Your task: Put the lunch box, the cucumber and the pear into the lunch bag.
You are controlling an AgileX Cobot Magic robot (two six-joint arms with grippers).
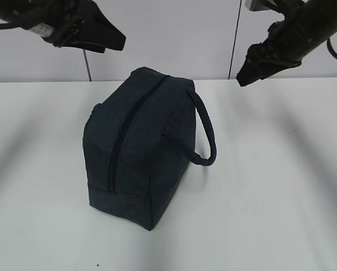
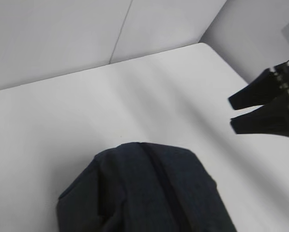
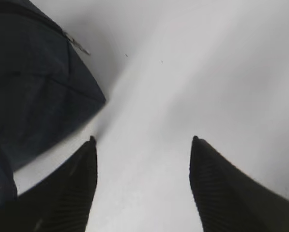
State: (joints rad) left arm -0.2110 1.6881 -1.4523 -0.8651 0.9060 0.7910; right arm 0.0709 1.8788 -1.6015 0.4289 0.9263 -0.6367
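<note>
With the lunch bag [image 1: 140, 149] zipped shut at mid-bench and no food visible (presumably inside), both empty claws, right claw [image 3: 143, 145] spread, left partly open, should lift clear.

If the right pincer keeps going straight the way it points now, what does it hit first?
Most likely bare table. The right pincer stands open over white surface, with the lunch bag off to one side of its line, though depth is hard to judge.
</note>
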